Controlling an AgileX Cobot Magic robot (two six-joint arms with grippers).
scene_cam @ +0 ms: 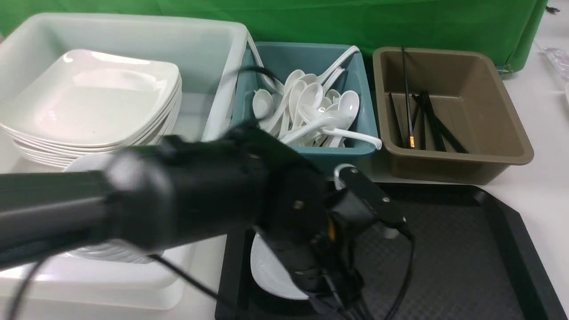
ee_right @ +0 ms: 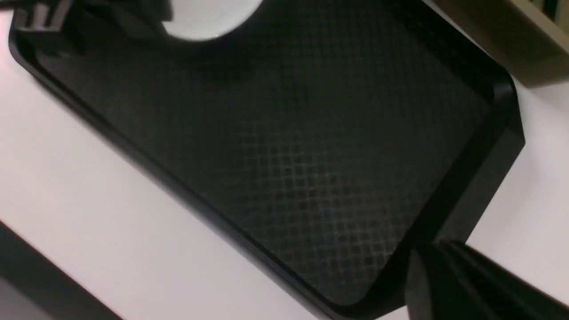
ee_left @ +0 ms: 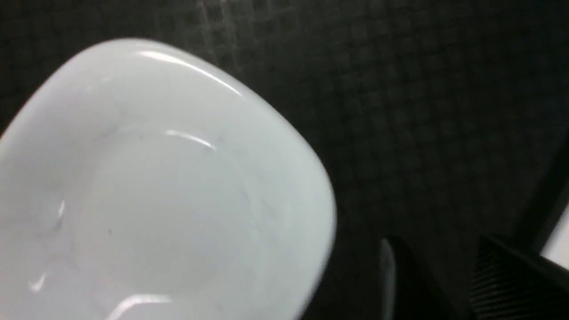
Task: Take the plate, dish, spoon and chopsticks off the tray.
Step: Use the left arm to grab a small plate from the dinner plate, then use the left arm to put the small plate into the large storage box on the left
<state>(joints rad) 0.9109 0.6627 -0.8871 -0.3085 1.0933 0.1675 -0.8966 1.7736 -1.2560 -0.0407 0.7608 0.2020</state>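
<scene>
Tray held only dish, at left edge about midway between near and far corners. No plate, spoon, chopsticks on it: 3 of 4 judged cleared. Left gripper hung beside dish, jaws apart, empty. Right gripper closed, empty.

The tray was black, embossed with a fine diamond grid. The dish was glossy white. The white tub held white plates, the teal tub white spoons, and the brown tub black chopsticks, one banded in gold. The backdrop cloth was green, the desk white and the left arm black.
</scene>
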